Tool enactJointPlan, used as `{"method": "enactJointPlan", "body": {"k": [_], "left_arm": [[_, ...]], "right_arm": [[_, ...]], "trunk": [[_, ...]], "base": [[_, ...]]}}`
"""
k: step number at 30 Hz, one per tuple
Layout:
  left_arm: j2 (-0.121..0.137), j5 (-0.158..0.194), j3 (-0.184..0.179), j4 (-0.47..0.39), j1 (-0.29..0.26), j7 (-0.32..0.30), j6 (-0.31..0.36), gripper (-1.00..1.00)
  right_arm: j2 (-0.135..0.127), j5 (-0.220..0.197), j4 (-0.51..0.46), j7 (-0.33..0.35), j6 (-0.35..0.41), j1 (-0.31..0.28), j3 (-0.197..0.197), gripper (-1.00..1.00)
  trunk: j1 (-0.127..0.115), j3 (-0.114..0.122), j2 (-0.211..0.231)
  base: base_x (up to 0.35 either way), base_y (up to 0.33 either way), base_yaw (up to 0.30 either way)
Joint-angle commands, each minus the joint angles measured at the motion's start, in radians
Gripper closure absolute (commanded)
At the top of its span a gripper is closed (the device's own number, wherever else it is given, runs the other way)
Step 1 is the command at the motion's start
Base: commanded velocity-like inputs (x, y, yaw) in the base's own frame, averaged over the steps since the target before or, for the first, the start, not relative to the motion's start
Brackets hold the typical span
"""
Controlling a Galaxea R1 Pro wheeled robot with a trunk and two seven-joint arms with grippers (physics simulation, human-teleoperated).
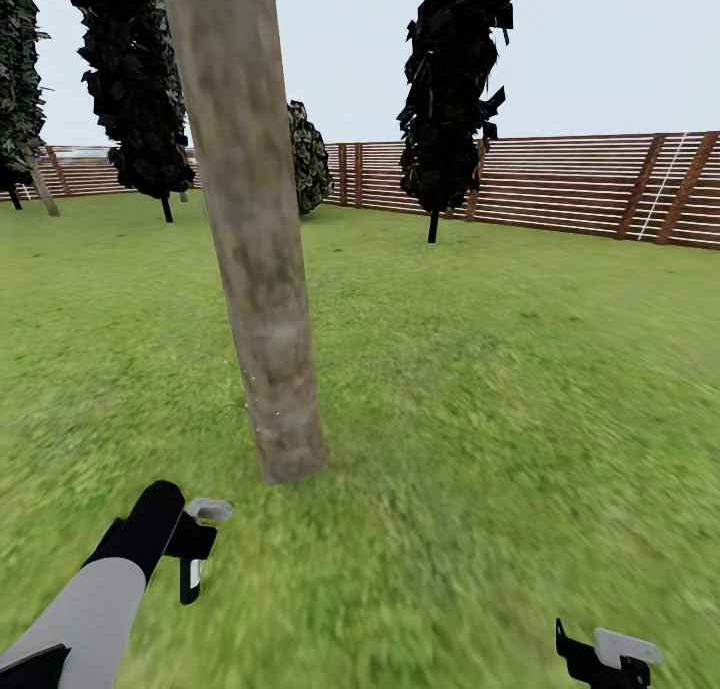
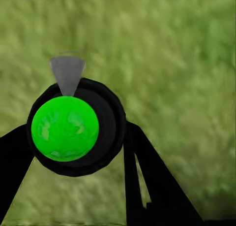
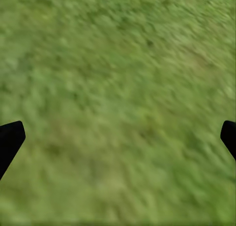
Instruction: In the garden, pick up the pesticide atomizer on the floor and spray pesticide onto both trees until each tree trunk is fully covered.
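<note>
A thick mottled grey-brown tree trunk rises from the grass just ahead, leaning slightly, with its crown out of view. My left gripper hangs low in front of its base, a short way off, and is shut on the pesticide atomizer. In the left wrist view the atomizer is a dark round bottle with a bright green top and a grey cone-shaped nozzle, held between the black fingers. My right gripper is at the lower right over grass. Its fingertips stand wide apart around nothing.
Green lawn runs to a brown slat fence. Narrow black-leaved trees stand near the fence, with another to the left, a round bush behind the trunk, and a second leaning trunk at the far left.
</note>
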Motion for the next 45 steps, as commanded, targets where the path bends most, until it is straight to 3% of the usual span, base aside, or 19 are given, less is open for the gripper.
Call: {"method": "enactJointPlan", "body": {"k": [1, 4, 7, 12, 22, 45], "left_arm": [[0.009, 0.002, 0.008, -0.003, 0.005, -0.010, 0.004, 1.00], [0.015, 0.009, 0.048, -0.010, 0.011, -0.010, 0.003, 1.00], [0.014, 0.010, 0.059, -0.011, 0.012, -0.010, -0.007, 1.00], [0.009, 0.009, 0.061, -0.008, 0.012, -0.009, -0.065, 1.00], [0.006, 0.010, 0.061, 0.003, 0.012, -0.009, -0.068, 1.00], [-0.001, 0.009, 0.061, 0.003, 0.015, -0.009, -0.068, 1.00]], "right_arm": [[0.000, 0.011, 0.002, -0.008, -0.003, -0.001, -0.004, -1.00], [0.000, 0.011, 0.002, -0.008, -0.003, -0.001, -0.004, -1.00], [0.000, 0.011, 0.002, -0.007, -0.003, -0.001, -0.003, -1.00], [0.000, 0.011, 0.002, -0.007, -0.003, -0.001, -0.003, -1.00], [0.000, 0.010, 0.003, -0.007, -0.003, -0.001, -0.003, -1.00], [0.000, 0.010, 0.003, -0.007, -0.003, -0.001, -0.002, -1.00]], "trunk": [[0.000, -0.001, 0.000], [0.000, -0.001, 0.000], [0.000, -0.001, 0.000], [0.000, -0.001, 0.000], [0.000, -0.001, 0.000], [0.000, -0.001, 0.000]], "base": [[0.102, -0.030, 0.000], [0.200, -0.125, 0.000], [0.236, -0.161, 0.000], [0.240, -0.165, 0.054], [0.111, -0.242, 0.245], [0.044, -0.275, 0.042]]}}
